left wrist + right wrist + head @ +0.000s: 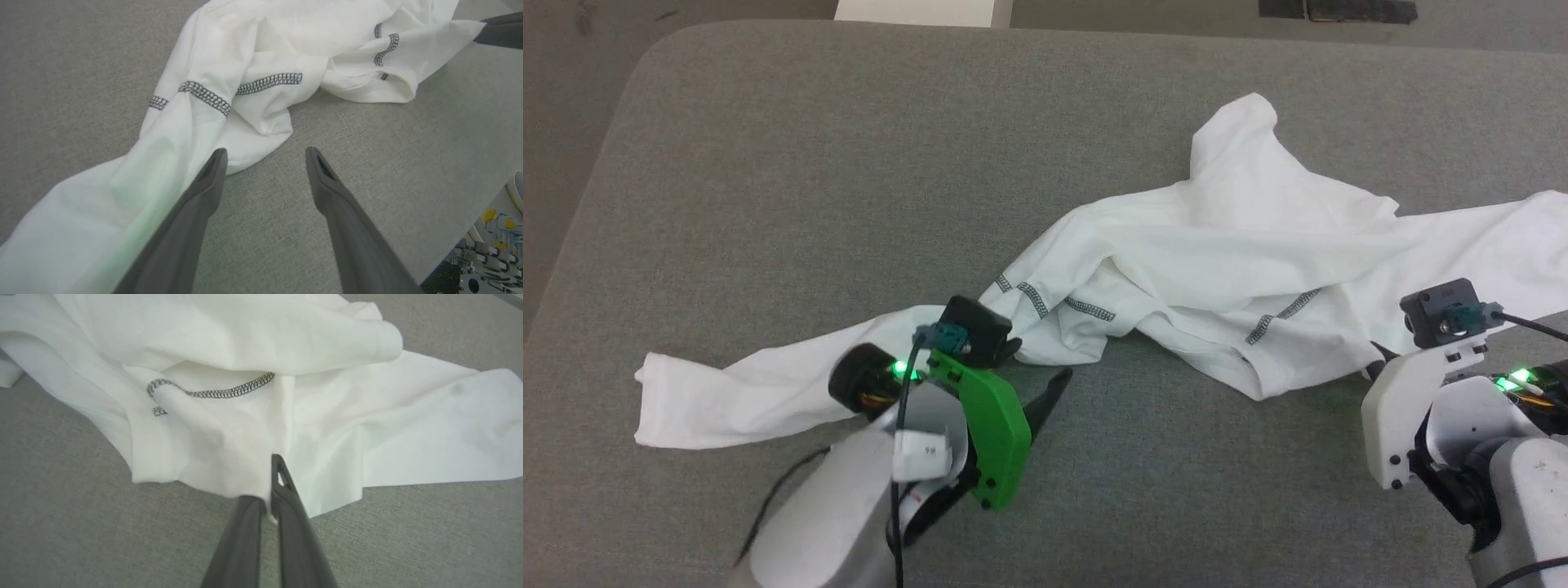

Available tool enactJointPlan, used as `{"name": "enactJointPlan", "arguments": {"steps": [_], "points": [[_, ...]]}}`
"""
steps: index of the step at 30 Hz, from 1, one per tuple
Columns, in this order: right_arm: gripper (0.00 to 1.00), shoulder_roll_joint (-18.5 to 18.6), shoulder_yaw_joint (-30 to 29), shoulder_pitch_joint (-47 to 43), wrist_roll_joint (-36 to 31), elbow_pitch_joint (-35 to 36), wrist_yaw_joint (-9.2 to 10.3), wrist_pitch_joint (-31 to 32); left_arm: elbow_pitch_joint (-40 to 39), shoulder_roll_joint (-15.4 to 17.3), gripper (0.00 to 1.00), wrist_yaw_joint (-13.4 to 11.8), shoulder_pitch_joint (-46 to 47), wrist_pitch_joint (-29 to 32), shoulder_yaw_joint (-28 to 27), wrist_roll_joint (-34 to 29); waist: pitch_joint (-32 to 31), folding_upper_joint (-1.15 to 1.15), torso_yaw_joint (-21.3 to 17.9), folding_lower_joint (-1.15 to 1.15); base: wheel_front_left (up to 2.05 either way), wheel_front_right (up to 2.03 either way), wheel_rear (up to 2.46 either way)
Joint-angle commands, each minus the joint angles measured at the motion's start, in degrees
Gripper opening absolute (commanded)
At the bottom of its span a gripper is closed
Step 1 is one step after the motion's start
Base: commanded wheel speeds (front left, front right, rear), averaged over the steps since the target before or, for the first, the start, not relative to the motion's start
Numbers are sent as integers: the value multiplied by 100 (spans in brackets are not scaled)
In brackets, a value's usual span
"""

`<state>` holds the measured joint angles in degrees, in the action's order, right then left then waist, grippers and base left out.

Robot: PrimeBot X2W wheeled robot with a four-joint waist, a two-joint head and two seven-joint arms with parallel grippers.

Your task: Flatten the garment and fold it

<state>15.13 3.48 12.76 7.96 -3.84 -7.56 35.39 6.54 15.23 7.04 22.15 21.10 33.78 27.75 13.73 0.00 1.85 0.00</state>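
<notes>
On the grey tabletop (849,163) the garment (1241,245) lies crumpled, drawn out sideways. The right tool (267,490) is pressed together, pinching its near edge, probably to pull it flat; the left tool (265,153) waits spread at the cloth's edge, holding nothing.
</notes>
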Motion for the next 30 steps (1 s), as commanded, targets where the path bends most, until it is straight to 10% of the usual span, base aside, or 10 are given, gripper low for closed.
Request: {"name": "enactJointPlan", "arguments": {"steps": [1,11,14,30], "points": [[0,-50,27,-9,56,52,8,19,145,129,100,31,316,261,96,-4,69,0,-38,0,0,0,0],[0,-159,86,173,116,94,8,-67,1109,148,100,43,1024,885,480,300,337,0,-301,0,0,0,0],[0,-170,63,165,115,89,8,-106,1297,130,0,43,1047,756,491,326,377,0,-329,0,0,0,0],[0,-106,-348,174,643,338,8,8,413,327,0,38,1015,447,-10,1770,-66,0,-122,0,0,0,0]]}}
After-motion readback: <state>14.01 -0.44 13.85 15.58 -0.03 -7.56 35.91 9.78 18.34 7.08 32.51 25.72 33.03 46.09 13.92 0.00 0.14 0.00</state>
